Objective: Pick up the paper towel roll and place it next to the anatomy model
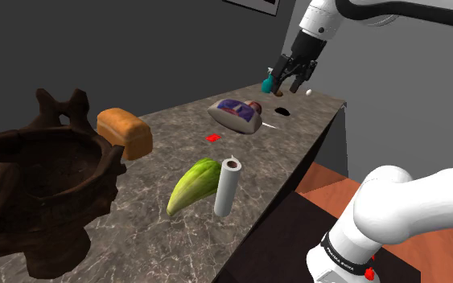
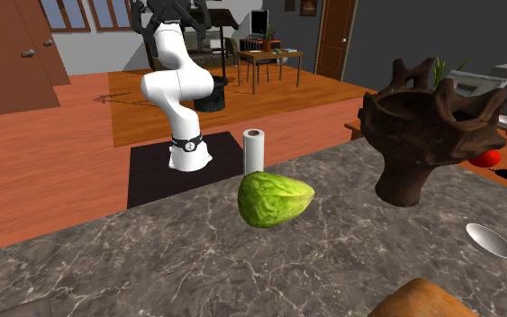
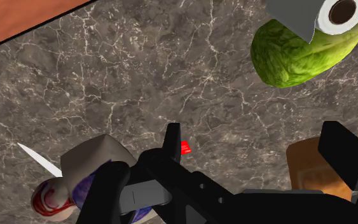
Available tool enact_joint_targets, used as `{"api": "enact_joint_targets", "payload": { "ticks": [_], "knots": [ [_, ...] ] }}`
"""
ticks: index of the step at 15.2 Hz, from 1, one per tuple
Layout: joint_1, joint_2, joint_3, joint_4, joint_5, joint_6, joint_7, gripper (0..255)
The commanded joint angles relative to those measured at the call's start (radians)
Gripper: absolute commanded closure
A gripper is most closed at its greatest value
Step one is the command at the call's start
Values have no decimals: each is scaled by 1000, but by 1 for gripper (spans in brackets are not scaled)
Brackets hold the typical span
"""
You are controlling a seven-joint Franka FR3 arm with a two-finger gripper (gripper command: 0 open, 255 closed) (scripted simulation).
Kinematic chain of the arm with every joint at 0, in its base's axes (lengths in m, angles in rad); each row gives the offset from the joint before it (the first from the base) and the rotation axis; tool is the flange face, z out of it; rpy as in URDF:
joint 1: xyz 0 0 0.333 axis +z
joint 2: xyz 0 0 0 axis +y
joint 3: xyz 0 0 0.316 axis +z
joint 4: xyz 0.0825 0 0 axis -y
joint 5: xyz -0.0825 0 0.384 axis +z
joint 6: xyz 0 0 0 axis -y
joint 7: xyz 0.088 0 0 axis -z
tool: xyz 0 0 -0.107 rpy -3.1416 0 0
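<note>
The white paper towel roll [image 1: 228,186] stands upright near the counter's front edge, right beside a green leafy vegetable [image 1: 193,186]. From the wrist view, the roll [image 3: 341,13] is seen end-on, far ahead of the fingers and touching the vegetable [image 3: 293,55]. The anatomy model [image 1: 39,186], a dark brown pelvis-shaped piece, stands at the shoulder view's left end of the counter. It rises behind the vegetable in the second exterior view [image 2: 427,126], where the roll [image 2: 254,149] stands at the counter's far edge. My gripper [image 1: 291,81] hangs open and empty high over the counter's far end, well away from the roll.
A bread loaf [image 1: 125,131] lies near the model. Below the gripper sit a purple-and-white object [image 1: 236,114], a small red piece [image 1: 213,137], a knife [image 1: 271,126], a teal thing [image 1: 267,84] and an egg [image 1: 309,92]. A spoon [image 2: 494,243] lies by the model.
</note>
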Motion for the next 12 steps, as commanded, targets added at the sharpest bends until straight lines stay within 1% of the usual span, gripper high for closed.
{"api": "enact_joint_targets", "payload": {
  "ticks": [1,7,12],
  "knots": [
    [0,0,0,0,0,0,0,0],
    [23,-65,111,-188,42,129,121,0],
    [52,-79,216,-314,88,244,227,0]
  ]
}}
